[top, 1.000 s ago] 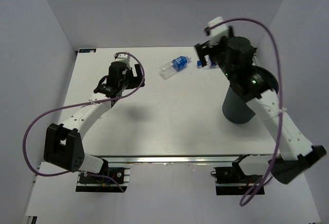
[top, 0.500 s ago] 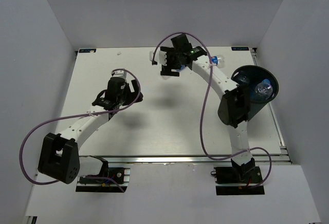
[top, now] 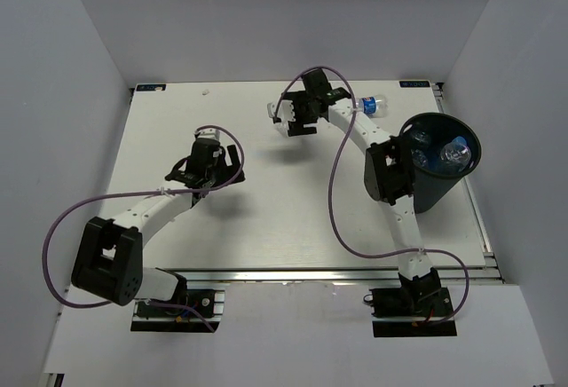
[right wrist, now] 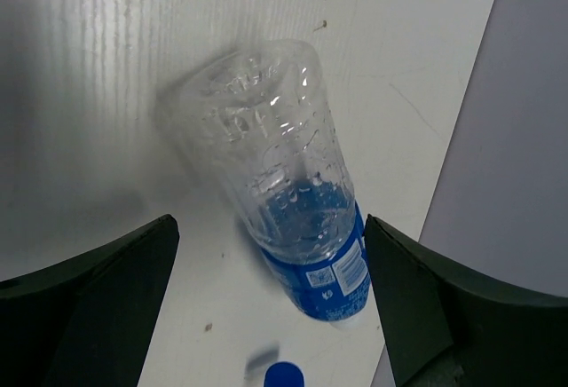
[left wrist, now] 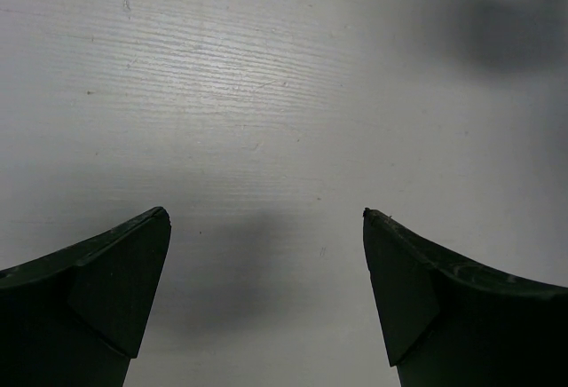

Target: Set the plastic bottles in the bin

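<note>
Your left arm and right arm are built alike: slim white links joined by chunky black joint housings, with the biggest black block low on the left arm. A thin purple cable loops loosely off the left arm, and a second purple cable trails beside the right one. Both wrists end in black hardware. Up close, your left gripper and right gripper each carry two dark, matte, wedge-shaped fingers that taper to blunt corners and have a faint greenish cast.
</note>
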Robot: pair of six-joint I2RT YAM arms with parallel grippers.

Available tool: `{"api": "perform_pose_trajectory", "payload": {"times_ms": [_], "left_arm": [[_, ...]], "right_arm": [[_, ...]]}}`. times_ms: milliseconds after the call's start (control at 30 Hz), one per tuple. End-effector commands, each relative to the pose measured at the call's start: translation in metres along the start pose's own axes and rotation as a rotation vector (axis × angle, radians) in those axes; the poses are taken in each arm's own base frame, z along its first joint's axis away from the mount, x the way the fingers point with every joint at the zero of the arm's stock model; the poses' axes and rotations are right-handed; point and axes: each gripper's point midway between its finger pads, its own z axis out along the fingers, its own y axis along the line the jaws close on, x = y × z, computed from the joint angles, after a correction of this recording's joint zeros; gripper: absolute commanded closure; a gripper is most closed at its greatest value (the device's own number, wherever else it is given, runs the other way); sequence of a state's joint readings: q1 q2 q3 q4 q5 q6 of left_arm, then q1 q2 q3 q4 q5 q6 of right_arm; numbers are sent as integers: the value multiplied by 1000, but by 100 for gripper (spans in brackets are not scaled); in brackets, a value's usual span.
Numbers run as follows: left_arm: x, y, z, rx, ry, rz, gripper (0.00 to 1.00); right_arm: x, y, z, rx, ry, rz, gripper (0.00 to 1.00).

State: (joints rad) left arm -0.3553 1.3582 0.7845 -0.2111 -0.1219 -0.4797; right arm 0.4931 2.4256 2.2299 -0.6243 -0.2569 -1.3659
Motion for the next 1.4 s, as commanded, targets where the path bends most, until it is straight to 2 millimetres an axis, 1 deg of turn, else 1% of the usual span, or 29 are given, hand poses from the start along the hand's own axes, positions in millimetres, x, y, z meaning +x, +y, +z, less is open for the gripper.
{"api": "perform_pose_trajectory", "payload": {"times_ms": [0,167,233,400,467,500,533,600,633,700,733,767,800,833,867,900,933,1000,1033,1067,1100,1133,1167,1200,1233,1267,1300,1333,1367], "left_arm": [[-13,-3,2,-4,-27,22,2],[-8,3,10,-39,-5,37,2],[-7,4,12,-45,0,41,2],[-5,4,16,-44,13,49,2],[-5,3,17,-41,13,45,2],[-5,3,17,-42,12,44,2],[-5,3,17,-44,14,43,2],[-5,4,16,-47,11,38,2],[-7,4,15,-48,6,36,2],[-11,3,12,-50,-4,27,2],[-15,2,8,-46,-18,24,2],[-18,1,5,-46,-28,13,2],[-24,2,-1,-50,-51,7,2],[-24,2,-1,-56,-54,4,2],[-31,1,-8,-51,-79,-14,2],[-35,1,-11,-57,-93,-25,2],[-38,2,-15,-63,-107,-30,2],[-49,1,-27,-57,-152,-55,2],[-52,3,-30,-64,-172,-62,2],[-50,6,-33,-73,-179,-73,2],[-55,7,-40,-74,-204,-86,2],[-56,9,-42,-84,-212,-90,2],[-58,11,-45,-93,-222,-100,2],[-61,11,-49,-88,-237,-108,2],[-64,10,-51,-84,-247,-111,2],[-66,8,-52,-77,-253,-111,2],[-69,6,-54,-69,-264,-114,2],[-73,5,-56,-63,-275,-115,2],[-74,4,-57,-61,-279,-114,2]], "right_arm": [[-4,-41,4,138,-25,-124,10],[11,-49,38,219,-14,-144,10],[18,-41,52,207,-14,-138,11],[25,-25,66,170,-10,-113,11],[26,-23,63,159,-5,-105,16],[24,-23,61,158,-7,-101,26],[20,-29,54,172,-10,-103,57],[9,-35,47,186,-28,-106,69],[-1,-46,36,217,-46,-114,71],[-26,-55,26,244,-100,-128,72],[-50,-69,10,296,-137,-154,76],[-65,-74,3,317,-174,-160,78],[-96,-89,-19,376,-223,-182,85],[-103,-97,-34,400,-235,-167,89],[-127,-107,-46,465,-274,-168,91],[-144,-116,-62,511,-302,-152,93],[-171,-131,-99,578,-376,-61,98],[-189,-146,-142,657,-454,50,100],[-205,-154,-191,701,-536,165,100],[-195,-151,-201,744,-526,247,100],[-190,-151,-220,795,-528,313,100],[-193,-153,-273,881,-575,398,100],[-170,-153,-291,982,-514,495,100],[-158,-140,-320,1035,-502,549,100],[-133,-135,-337,1094,-461,651,100],[-119,-126,-347,1112,-430,699,100],[-103,-106,-367,1135,-394,755,100],[-72,-96,-386,1213,-333,834,100],[-59,-86,-394,1233,-344,908,100]]}}
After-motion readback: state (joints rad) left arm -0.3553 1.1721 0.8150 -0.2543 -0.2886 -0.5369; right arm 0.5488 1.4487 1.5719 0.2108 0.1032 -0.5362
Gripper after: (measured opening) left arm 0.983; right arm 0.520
